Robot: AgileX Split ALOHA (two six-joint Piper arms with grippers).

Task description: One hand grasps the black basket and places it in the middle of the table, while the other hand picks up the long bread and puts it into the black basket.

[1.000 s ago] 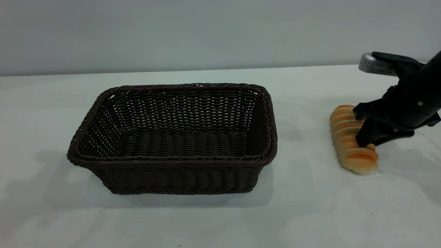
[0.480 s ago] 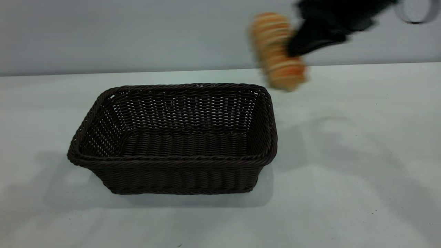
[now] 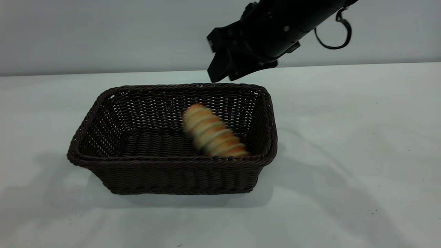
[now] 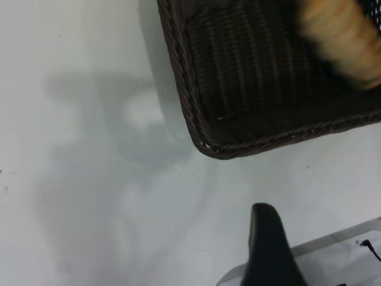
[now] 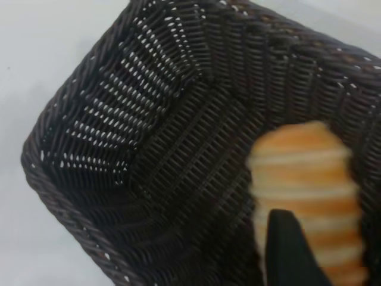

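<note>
The black basket (image 3: 172, 162) stands on the white table (image 3: 344, 155). The long bread (image 3: 212, 132) is inside it toward its right end, blurred and slanted, still dropping, free of any gripper. My right gripper (image 3: 225, 74) hangs open and empty above the basket's far rim. In the right wrist view one of its fingers (image 5: 289, 250) is above the bread (image 5: 303, 173) in the basket (image 5: 119, 119). My left gripper is out of the exterior view. One of its fingers (image 4: 266, 238) hovers over bare table beside a basket corner (image 4: 196, 128), holding nothing.
The grey wall runs behind the table's far edge. Bare table lies to the left and right of the basket and in front of it. A table edge with a cable (image 4: 369, 247) shows in the left wrist view.
My right gripper lifted the bread from the table at the right, carried it left over the basket and let go. The bread is now inside the basket. The basket has not moved.
</note>
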